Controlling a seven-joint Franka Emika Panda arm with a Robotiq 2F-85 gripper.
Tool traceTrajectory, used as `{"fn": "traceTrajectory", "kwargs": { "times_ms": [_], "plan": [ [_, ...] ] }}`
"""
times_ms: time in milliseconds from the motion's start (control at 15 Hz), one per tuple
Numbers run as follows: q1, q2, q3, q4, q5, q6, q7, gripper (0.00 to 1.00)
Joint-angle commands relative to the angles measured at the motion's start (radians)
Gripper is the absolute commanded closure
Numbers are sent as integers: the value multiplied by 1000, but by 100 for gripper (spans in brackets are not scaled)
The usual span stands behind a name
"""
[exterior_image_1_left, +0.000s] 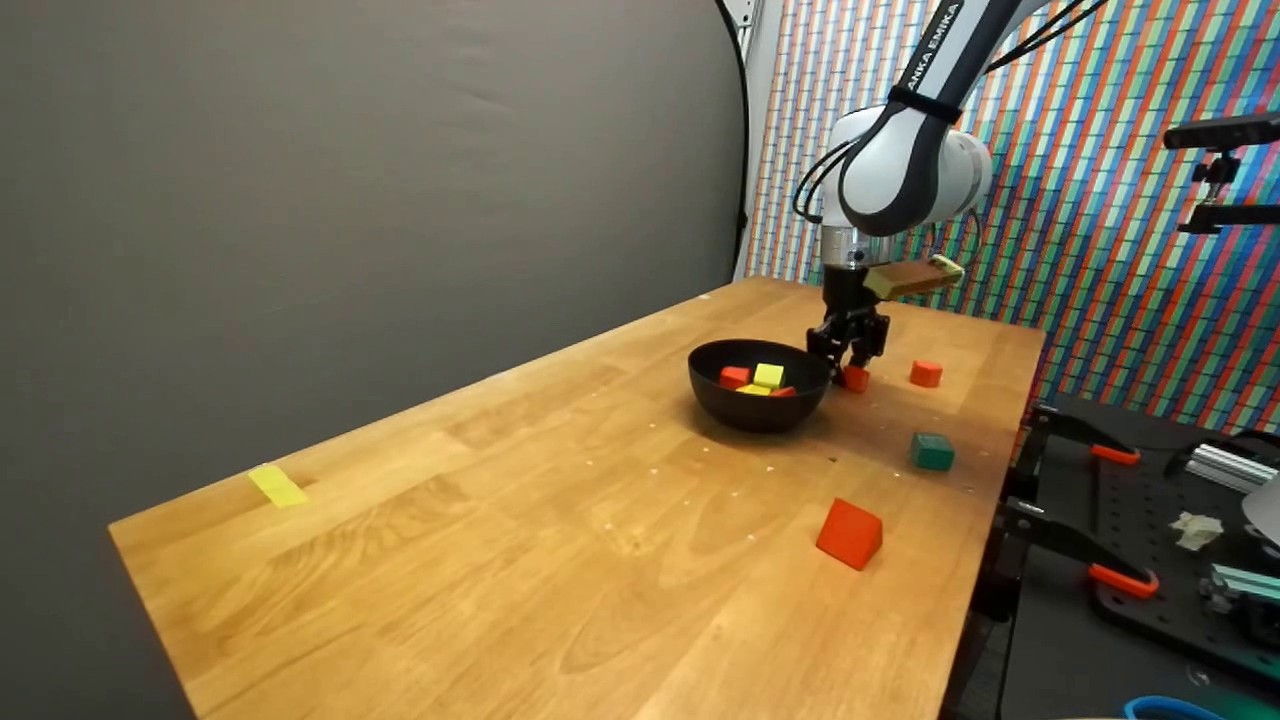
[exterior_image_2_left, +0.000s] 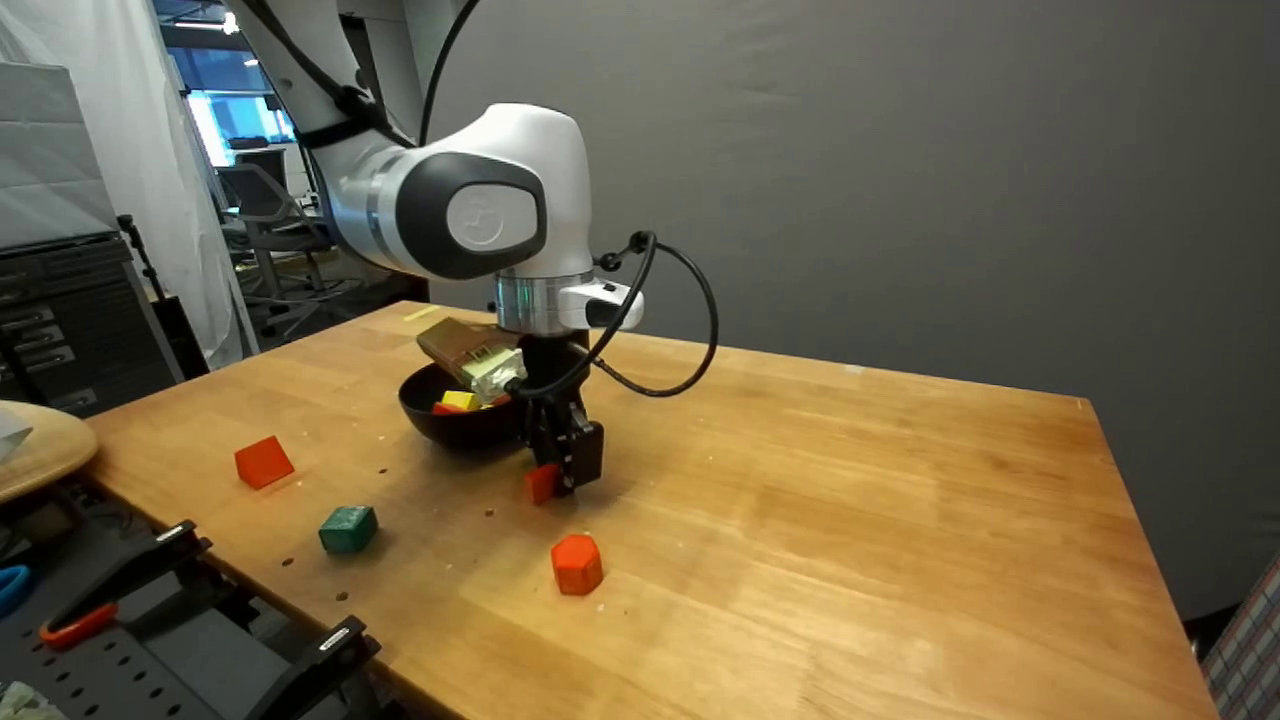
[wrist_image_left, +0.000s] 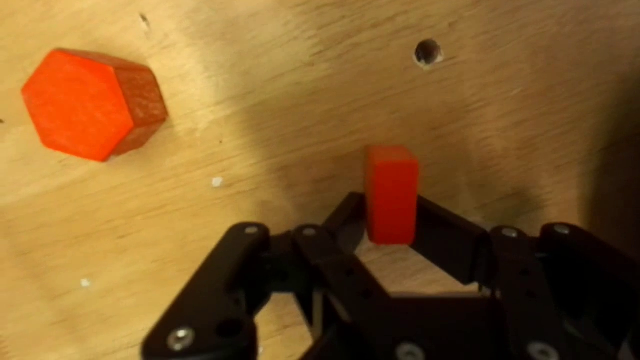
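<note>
Left to right in an exterior view, by a clock face centred on the claw (wrist_image_left: 391, 222): at nine o'clock, well apart, a red wedge (exterior_image_2_left: 264, 462) lies on the counter (exterior_image_2_left: 850, 500), probably safe from anything but a wide sweep. Between eight and nine sits a green block (exterior_image_2_left: 348, 530), also clear of trouble. Nearer, between ten and eleven, stands a black bowl (exterior_image_2_left: 450, 428) with a yellow block (exterior_image_1_left: 769, 375) among its contents; a low swing that way could strike its wall and shove or tip it (a brown attachment (exterior_image_2_left: 462, 345) hides part of the rim here).

At the centre, the claw points down, closed on a slim red block (exterior_image_2_left: 541, 484); whether that block is off the counter, I cannot tell. In the wrist view the fingers (wrist_image_left: 445, 240) pinch its six-o'clock half, the rest jutting towards twelve, so an off-centre hold could let it pivot or slip. At five o'clock, apart, an orange-red hexagonal block (exterior_image_2_left: 577, 565) could be bumped by a low sideways move.
</note>
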Motion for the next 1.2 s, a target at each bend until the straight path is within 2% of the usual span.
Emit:
{"fn": "traceTrajectory", "kwargs": {
  "times_ms": [0,200,467,667,800,867,933,1000,1067,1133],
  "plan": [
    [-10,-54,12,-34,34,40,8,87],
    [-1,-139,66,-86,91,118,10,87],
    [40,-216,196,-140,200,283,29,87],
    [126,-214,209,-136,182,361,107,87],
    [184,-191,176,-93,157,362,163,86],
    [220,-184,141,-69,135,337,203,59],
    [263,-179,87,-45,102,311,246,47],
    [311,-174,21,-21,56,289,292,40],
    [237,-185,121,-73,119,325,214,58],
    [266,-182,79,-56,89,313,246,49]
  ]
}}
